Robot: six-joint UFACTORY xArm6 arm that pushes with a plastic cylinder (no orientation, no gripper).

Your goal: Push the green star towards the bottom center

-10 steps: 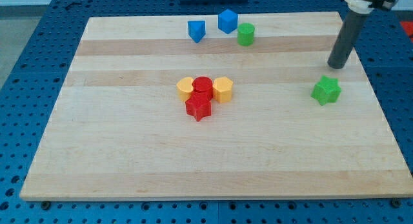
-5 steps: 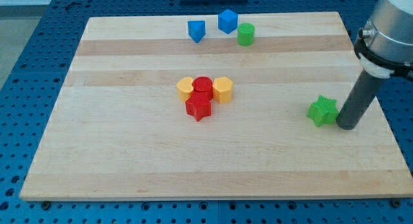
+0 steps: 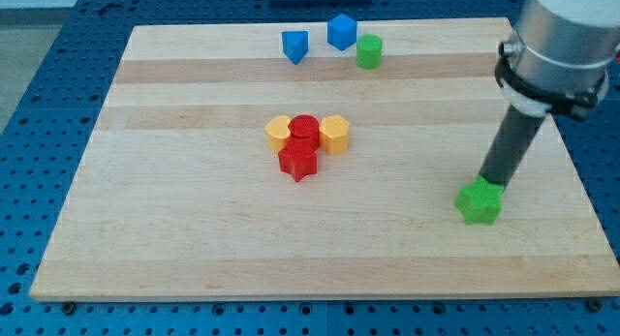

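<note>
Green star (image 3: 480,201) at the tabletop's (image 3: 194,239) lower right, my tip (image 3: 492,182) touching its upper edge

No hand is fitted; the rod ends in my tip, set just above the star toward the view's top. A red star (image 3: 297,161), red cylinder (image 3: 304,129) and two yellow blocks (image 3: 279,134) (image 3: 334,134) are clustered mid-board, close together. Two blue blocks (image 3: 295,45) (image 3: 341,31) and a green cylinder (image 3: 368,51) are placed near the top edge

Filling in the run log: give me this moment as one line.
task: green star to bottom center | my tip: touching green star from upper right | star: right of center, lower half | goal: not yet reached
</note>
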